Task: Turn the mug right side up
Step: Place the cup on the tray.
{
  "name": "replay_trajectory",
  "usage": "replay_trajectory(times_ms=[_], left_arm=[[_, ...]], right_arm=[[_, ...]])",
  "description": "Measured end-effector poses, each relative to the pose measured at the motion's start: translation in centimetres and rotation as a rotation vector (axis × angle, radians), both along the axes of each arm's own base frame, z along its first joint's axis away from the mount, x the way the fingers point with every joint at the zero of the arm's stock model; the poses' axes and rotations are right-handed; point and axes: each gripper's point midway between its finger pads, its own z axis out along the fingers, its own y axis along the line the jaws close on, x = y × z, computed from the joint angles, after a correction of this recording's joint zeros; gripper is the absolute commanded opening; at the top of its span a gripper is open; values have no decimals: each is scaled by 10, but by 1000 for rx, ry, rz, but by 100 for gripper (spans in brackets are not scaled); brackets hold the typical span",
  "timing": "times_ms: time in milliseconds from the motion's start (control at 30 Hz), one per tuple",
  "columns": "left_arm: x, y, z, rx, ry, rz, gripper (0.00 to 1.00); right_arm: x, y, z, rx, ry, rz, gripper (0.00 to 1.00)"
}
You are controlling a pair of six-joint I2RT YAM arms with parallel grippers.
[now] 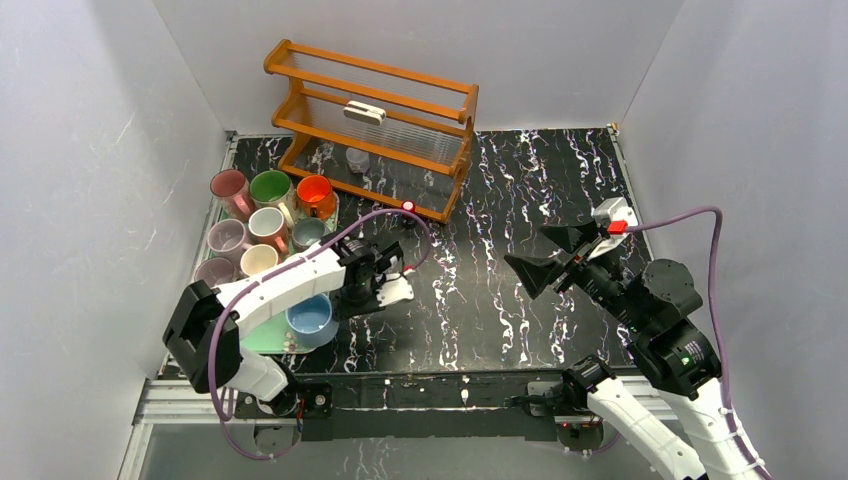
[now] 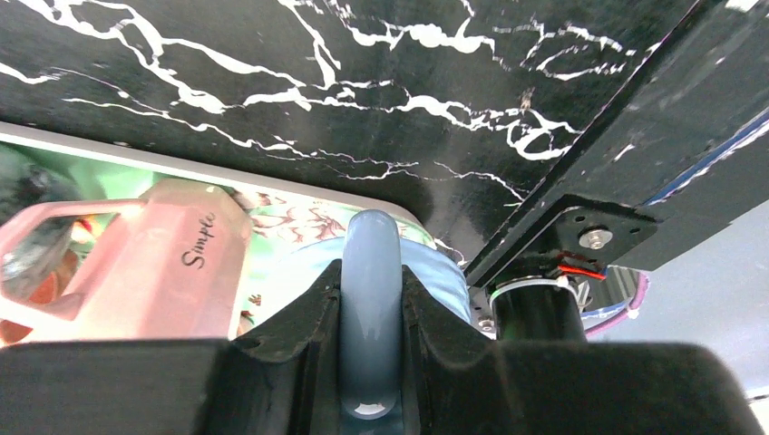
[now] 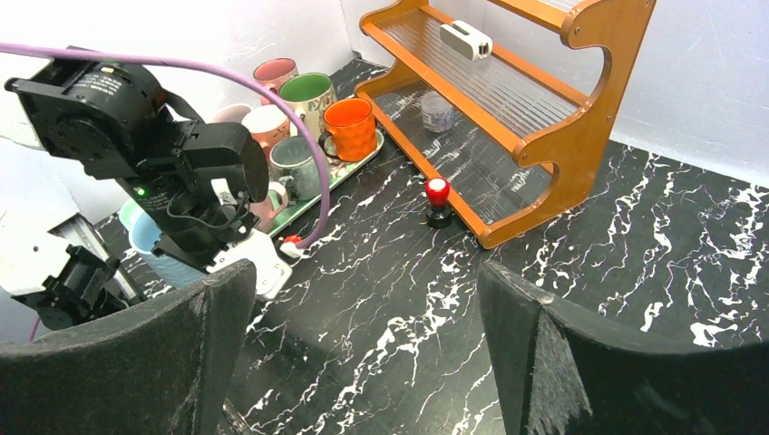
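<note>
**Mug held by its handle at the tray's near end**

Left jaws are clenched on the handle (image 2: 370, 263) of the light blue mug (image 1: 310, 320); the left wrist view shows the grey-blue loop squeezed between the two black fingers (image 2: 299, 335), with the mug's body just beyond them. From above, the mug sits at the near end of the green tray (image 1: 262, 340), partly under the left arm (image 1: 280, 285), and its pale interior faces the overhead camera. Whether its base rests on the tray or hangs just clear of it cannot be told.

A pink mug (image 2: 172, 258) printed with the word "Simple" lies just beside the blue one in the left wrist view. Farther back on the tray stand more mugs, among them a green one (image 1: 270, 187) and an orange one (image 1: 315, 193).

Right jaws are released, spread wide and holding nothing. The right arm (image 1: 660, 300) holds them above the black marbled bench (image 1: 500, 300), well apart from the mug and aimed toward the tray.

At the back of the bench stands an orange wooden rack (image 1: 375, 125) with a small white object (image 1: 364, 112) on its middle shelf. A small red-topped piece (image 1: 408, 207) stands just in front of its base.
</note>
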Motion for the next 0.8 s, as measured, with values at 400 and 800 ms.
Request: replay_trajectory(times_ms=[400, 800], left_arm=[[-13, 40, -23, 37, 53, -57, 0], [-17, 63, -33, 76, 58, -151, 0]], right_arm=[[1, 1, -1, -7, 1, 5, 99], [4, 4, -9, -54, 0, 19, 99]])
